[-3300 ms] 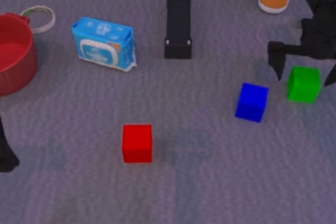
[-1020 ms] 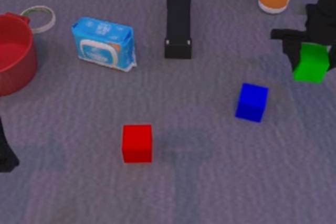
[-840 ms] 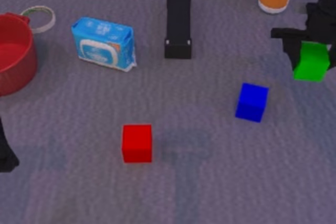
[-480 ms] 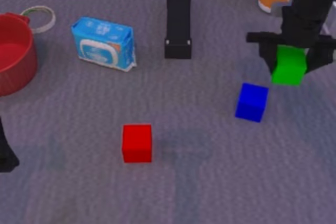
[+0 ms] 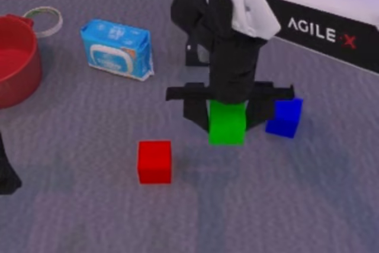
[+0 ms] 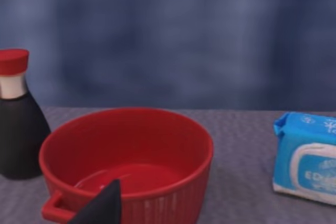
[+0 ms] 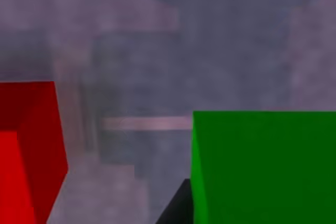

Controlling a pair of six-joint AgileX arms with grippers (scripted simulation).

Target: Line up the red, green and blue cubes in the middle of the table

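A: So, why is the right end effector (image 5: 227, 117) clenched around the green cube (image 5: 226, 124)?
B: It carries it mid-table, between the red cube (image 5: 154, 161) and blue cube (image 5: 285, 117), probably to start the row.
A: Left end effector (image 5: 7, 176)?
B: Parked at the table's (image 5: 89, 217) left edge; grip unclear.

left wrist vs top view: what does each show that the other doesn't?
Only left wrist: a dark bottle with a red cap beside the red pot.
Only top: the right gripper holding the green cube between the red cube and blue cube; the black block.
Both: red pot, blue wipes pack, table.
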